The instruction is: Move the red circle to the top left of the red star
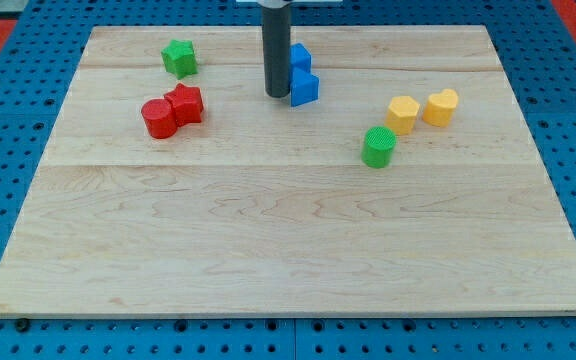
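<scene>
The red circle (158, 118) lies on the far left part of the wooden board (288, 260), toward the view's top. It touches the red star (185, 103), which sits just to its right and slightly farther away, so the circle is at the star's near left side, not its far left. Farther still, a little beyond the star and apart from it, is a green block (179, 57); its shape looks star-like, though I cannot tell for sure.

My tip (276, 95) rests on the board well to the right of the red pair, with bare wood between us. I carry no pincer, only the straight dark rod, so there are no jaws to be apart or together, and I hold nothing. Just beside my tip on its right stand two blue blocks: a blue block (305, 87) nearer me that looks wedge-like, and another blue block (299, 56) behind it, partly hidden by my rod. Whether the rod touches them I cannot tell.

Over on the right half of the board is a loose group of three. A green cylinder (378, 146) with a ribbed side is nearest. Beyond it to the right is a yellow hexagon-like block (402, 113), and just right of that a yellow heart-like block (441, 106). The board rests on a blue pegboard table (8, 200).
</scene>
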Controlling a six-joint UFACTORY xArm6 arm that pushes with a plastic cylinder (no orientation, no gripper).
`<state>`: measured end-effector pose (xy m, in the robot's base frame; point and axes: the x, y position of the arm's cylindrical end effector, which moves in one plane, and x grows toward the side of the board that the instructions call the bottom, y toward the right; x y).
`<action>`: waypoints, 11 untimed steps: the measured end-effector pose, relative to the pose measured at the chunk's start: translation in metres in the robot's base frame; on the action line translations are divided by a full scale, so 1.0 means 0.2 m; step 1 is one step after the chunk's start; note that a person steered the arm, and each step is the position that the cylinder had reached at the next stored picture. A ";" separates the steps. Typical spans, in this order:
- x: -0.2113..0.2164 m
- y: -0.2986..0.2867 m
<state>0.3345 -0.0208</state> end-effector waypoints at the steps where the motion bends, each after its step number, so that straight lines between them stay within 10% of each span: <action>1: 0.10 -0.14; 8: 0.30 -1.08; 11: 0.16 -0.82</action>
